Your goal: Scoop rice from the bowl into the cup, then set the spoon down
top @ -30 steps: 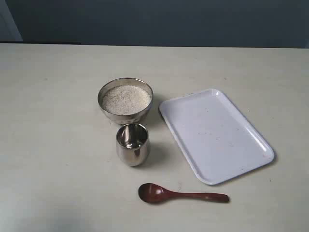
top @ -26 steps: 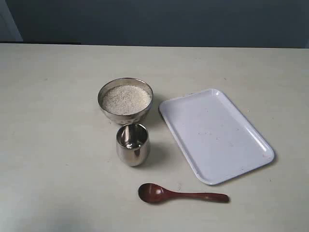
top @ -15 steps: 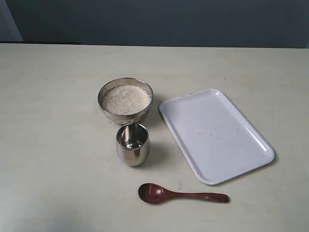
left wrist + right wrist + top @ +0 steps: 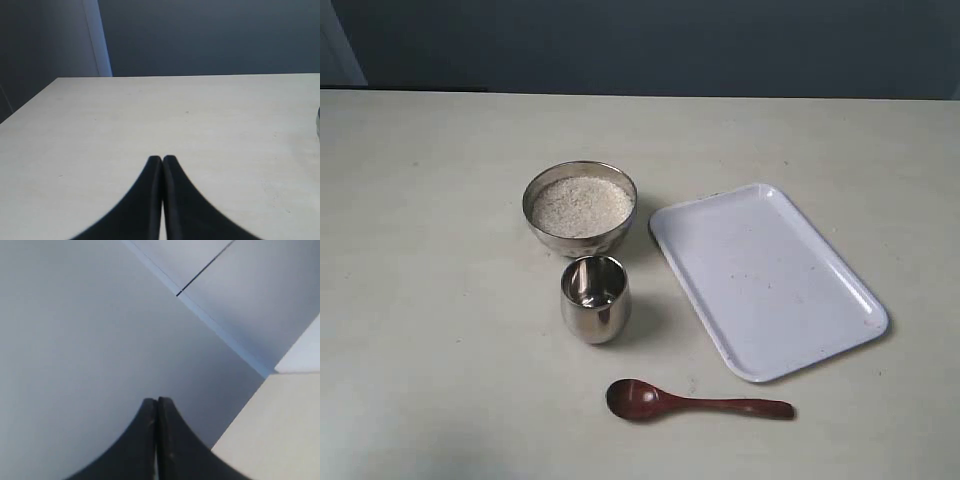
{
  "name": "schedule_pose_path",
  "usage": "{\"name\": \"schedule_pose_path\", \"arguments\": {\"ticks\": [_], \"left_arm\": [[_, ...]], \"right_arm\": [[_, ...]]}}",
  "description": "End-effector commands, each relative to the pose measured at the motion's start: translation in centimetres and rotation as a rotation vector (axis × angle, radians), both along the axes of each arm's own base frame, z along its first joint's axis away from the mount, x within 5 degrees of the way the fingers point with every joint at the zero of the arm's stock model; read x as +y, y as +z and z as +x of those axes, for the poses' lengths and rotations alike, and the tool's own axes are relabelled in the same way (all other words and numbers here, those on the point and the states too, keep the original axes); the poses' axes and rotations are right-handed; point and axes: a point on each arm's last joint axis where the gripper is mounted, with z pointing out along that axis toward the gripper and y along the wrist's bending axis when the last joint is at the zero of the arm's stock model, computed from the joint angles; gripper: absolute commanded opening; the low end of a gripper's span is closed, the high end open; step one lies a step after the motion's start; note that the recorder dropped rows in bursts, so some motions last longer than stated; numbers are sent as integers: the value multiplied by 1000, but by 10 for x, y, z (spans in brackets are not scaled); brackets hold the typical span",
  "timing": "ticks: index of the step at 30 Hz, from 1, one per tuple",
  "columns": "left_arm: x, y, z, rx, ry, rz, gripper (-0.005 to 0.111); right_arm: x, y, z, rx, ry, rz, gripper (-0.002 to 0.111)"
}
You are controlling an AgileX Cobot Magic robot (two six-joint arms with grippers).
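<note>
Steel bowl (image 4: 577,238) of granular rice (image 4: 581,205), round steel cup (image 4: 594,305) just nearer; glossy wooden spoon (image 4: 695,402) nearest. Left hand (image 4: 162,159), right hand (image 4: 156,401) pinched closed, empty.

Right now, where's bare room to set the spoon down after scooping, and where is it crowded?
Widest bare table lies left of the bowl and cup. The white tray holds nothing either. A narrower strip runs between cup and spoon. Tight: bowl-to-cup and bowl-to-tray gaps.

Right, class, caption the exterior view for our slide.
Steel bowl of rice, steel cup, wooden spoon and white tray laid out on a table.
</note>
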Motion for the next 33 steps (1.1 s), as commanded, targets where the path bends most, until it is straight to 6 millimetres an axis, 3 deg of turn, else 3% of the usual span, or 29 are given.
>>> {"name": "schedule_pose_path", "arguments": {"ticks": [1, 5, 7, 12, 15, 16, 18, 21, 23, 27, 30, 33], "left_arm": [[0, 2, 0, -20, 6, -3, 1], [0, 2, 0, -20, 6, -3, 1], [0, 2, 0, -20, 6, -3, 1], [0, 2, 0, -20, 6, -3, 1], [0, 2, 0, -20, 6, -3, 1], [0, 2, 0, -20, 6, -3, 1], [0, 2, 0, -20, 6, -3, 1], [0, 2, 0, -20, 6, -3, 1], [0, 2, 0, -20, 6, -3, 1], [0, 2, 0, -20, 6, -3, 1], [0, 2, 0, -20, 6, -3, 1], [0, 2, 0, -20, 6, -3, 1]], "right_arm": [[3, -5, 1, 12, 57, 155, 0], [6, -10, 3, 65, 98, 170, 0], [10, 1, 1, 89, 124, 88, 0], [27, 66, -9, 199, 223, -470, 0], [42, 108, 3, 296, 421, -754, 0], [51, 132, 22, 364, 602, -938, 0], [56, 151, 48, 417, 786, -1074, 0], [56, 166, 92, 494, 1012, -1089, 1], [60, 170, 113, 519, 1139, -1079, 5], [90, 148, 155, 578, 1423, -1093, 20], [125, 113, 165, 733, 1606, -1213, 21], [159, 80, 163, 973, 1682, -1385, 21]]}}
